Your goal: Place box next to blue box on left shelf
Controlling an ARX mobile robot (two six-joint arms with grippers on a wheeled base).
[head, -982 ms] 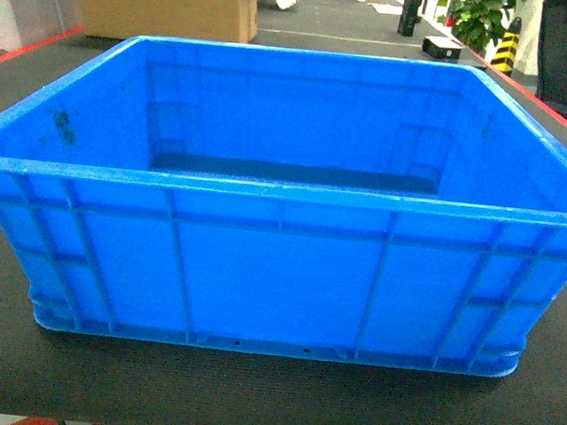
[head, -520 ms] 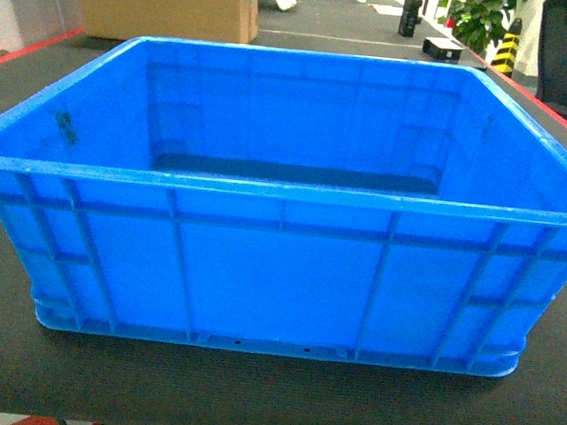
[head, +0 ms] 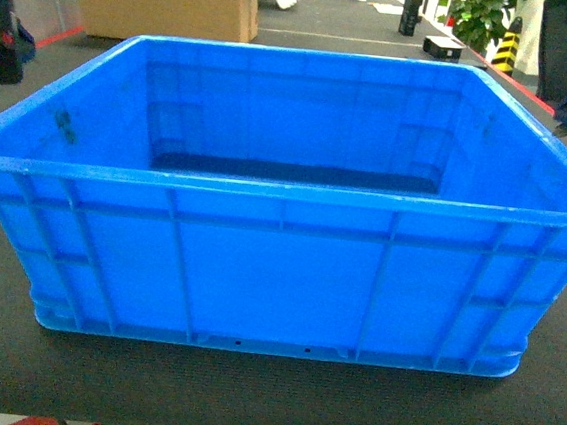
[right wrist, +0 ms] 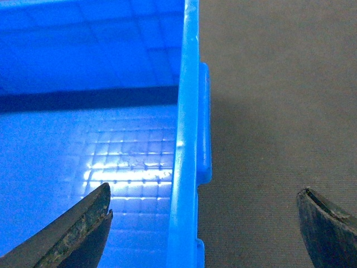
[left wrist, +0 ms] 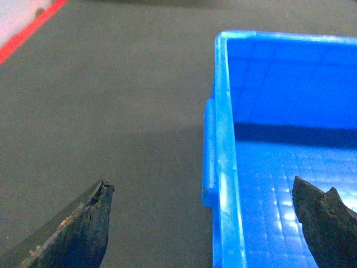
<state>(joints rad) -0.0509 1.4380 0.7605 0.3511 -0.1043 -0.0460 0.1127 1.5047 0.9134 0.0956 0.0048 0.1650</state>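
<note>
Both end effectors wide, straddling the box's (head: 279,262) side rims.

Left end effector (left wrist: 203,220) and right end effector (right wrist: 203,226) each bracket a wall above the worktop (left wrist: 111,111), lined up to pinch and lift.

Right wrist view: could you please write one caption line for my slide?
Open right gripper hovers above the box, one finger over the inside, the other over the dark table.

Left gripper (left wrist: 203,215): fingers (left wrist: 83,229) were dark, tapered to points, tips chipped and scuffed. Right gripper (right wrist: 203,220): fingers (right wrist: 78,234) likewise dark, pointed, edges worn pale.
</note>
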